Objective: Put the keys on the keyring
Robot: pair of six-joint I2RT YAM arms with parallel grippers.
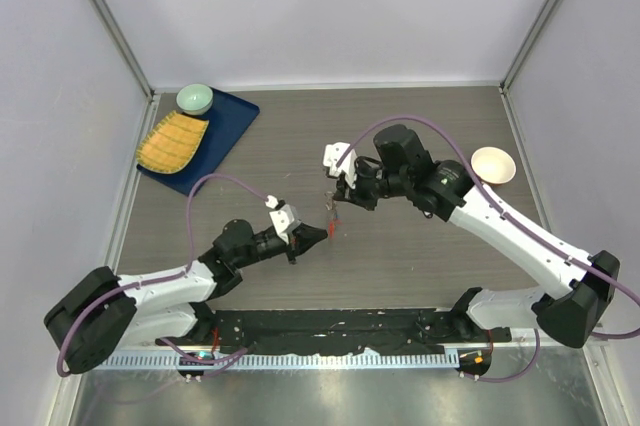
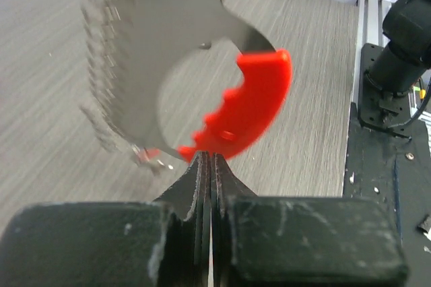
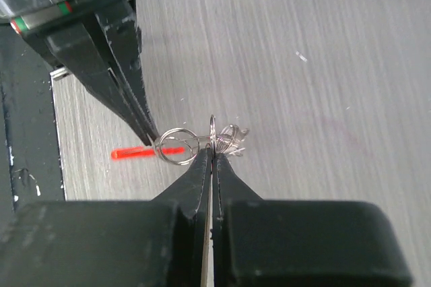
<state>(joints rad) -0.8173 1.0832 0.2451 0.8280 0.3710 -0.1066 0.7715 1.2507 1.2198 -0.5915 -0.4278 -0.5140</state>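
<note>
The keyring shows as a silver curved piece with a toothed edge (image 2: 145,58) joined to a red curved tag (image 2: 256,108). My left gripper (image 2: 207,157) is shut beside the lower end of that red tag, which hangs from my right gripper above the table (image 1: 400,256). In the right wrist view the tag is a thin red line (image 3: 135,153), with a wire ring (image 3: 176,145) beside the left fingers (image 3: 128,91). My right gripper (image 3: 211,151) is shut on a second thin ring, beside a small silver cluster (image 3: 232,139). From above, both grippers (image 1: 318,235) (image 1: 335,208) meet at mid-table. I cannot make out the keys.
A blue tray (image 1: 225,131) at the back left carries a yellow ribbed dish (image 1: 172,143) and a green bowl (image 1: 195,98). A cream bowl (image 1: 494,164) stands at the right. A black mat (image 1: 330,326) runs along the near edge between the arm bases.
</note>
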